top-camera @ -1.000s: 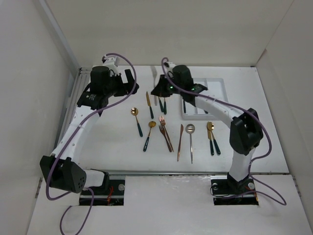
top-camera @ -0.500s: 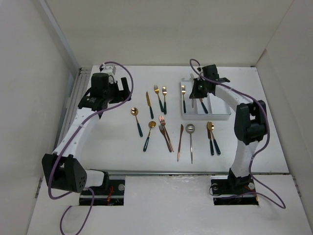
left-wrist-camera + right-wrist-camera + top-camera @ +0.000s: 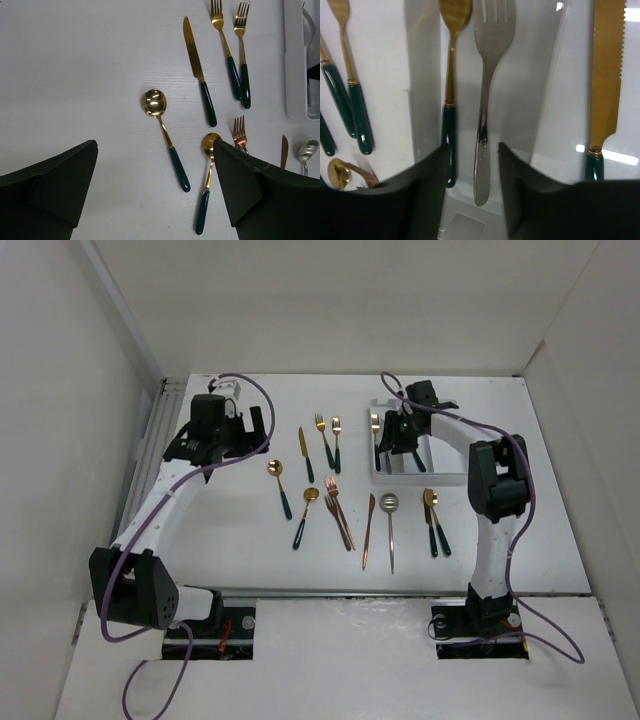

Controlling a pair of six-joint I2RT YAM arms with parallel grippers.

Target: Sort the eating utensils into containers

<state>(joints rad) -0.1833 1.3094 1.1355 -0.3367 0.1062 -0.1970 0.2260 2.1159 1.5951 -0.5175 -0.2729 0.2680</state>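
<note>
Left tool [image 3: 258,426]: jaws wide, above the desk [image 3: 220,530] at upper left. Loose utensils [image 3: 389,502] lie mid-frame on the desk. Right tool [image 3: 472,150]: jaws narrowly parted, straddling without contact a silver fork [image 3: 487,75] lying in the white tray [image 3: 445,477], upper right.

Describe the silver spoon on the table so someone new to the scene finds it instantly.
Find the white tray at the far right of the table. Just in front of its near-left corner, toward the near edge, lies the silver spoon, bowl toward the tray, between a copper-rose knife and two green-handled gold utensils. It is the only all-silver piece loose on the table.
</note>
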